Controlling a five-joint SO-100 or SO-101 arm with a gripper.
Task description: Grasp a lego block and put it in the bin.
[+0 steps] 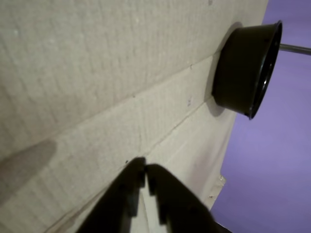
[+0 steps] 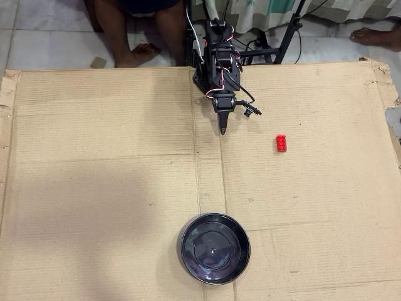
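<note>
The red lego block (image 2: 281, 143) lies on the cardboard, right of the gripper in the overhead view; it is out of sight in the wrist view. The black round bin (image 2: 215, 248) sits near the front edge of the cardboard and shows on its side at the upper right of the wrist view (image 1: 245, 68). My gripper (image 2: 223, 130) hangs near the arm base, pointing down the sheet, well apart from block and bin. In the wrist view its dark fingertips (image 1: 145, 167) are together with nothing between them.
A large cardboard sheet (image 2: 94, 188) covers the table top, with creases across it. A person's legs and feet (image 2: 135, 53) stand behind the arm base, next to a stand's legs (image 2: 285, 37). Another foot (image 2: 376, 34) shows at the top right.
</note>
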